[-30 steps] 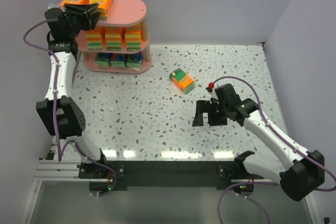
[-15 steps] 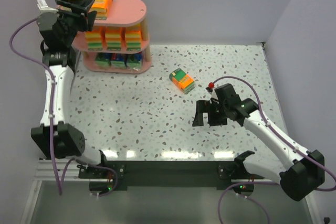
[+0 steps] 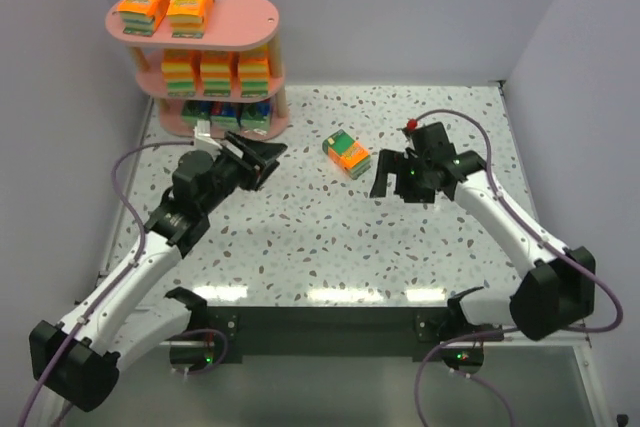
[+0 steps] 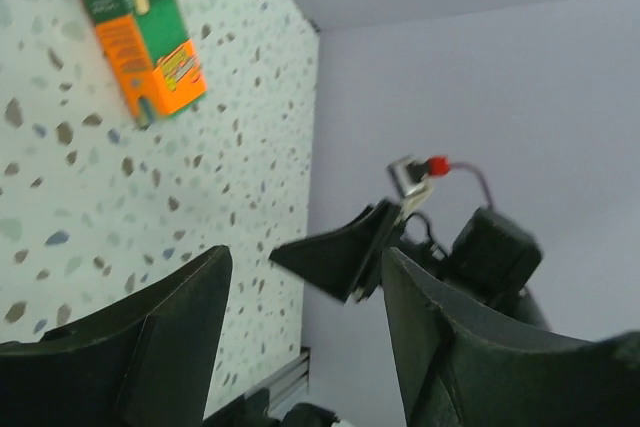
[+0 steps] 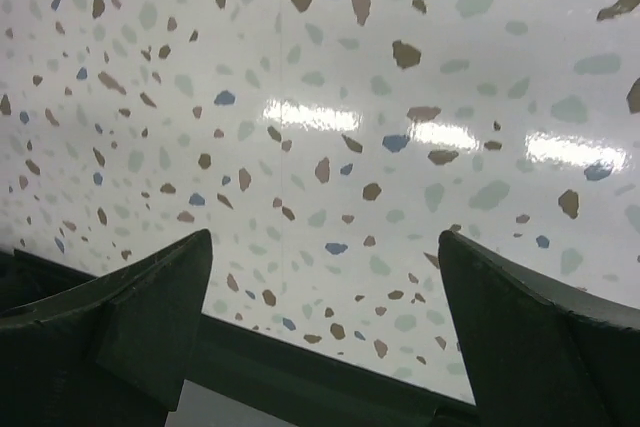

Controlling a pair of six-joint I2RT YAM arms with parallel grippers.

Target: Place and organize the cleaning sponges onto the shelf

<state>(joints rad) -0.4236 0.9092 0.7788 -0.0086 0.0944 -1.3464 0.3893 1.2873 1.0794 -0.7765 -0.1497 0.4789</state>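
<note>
The pink shelf stands at the far left. Two orange sponges lie on its top board, three orange-yellow ones fill the middle tier and blue-green ones the bottom. One loose orange sponge lies on the table. My left gripper is open and empty, left of that sponge and pointing at it. On the sponge's right, my right gripper stands open and empty over bare table.
The speckled table is walled in at the back and both sides. In the left wrist view the right arm's black fingers show straight ahead, beyond the loose sponge. The arm bases sit on the near rail.
My left arm let go at the shelf's top tier and swung down to mid-table, open. My right gripper moved away from the near edge toward the loose sponge, still open.
</note>
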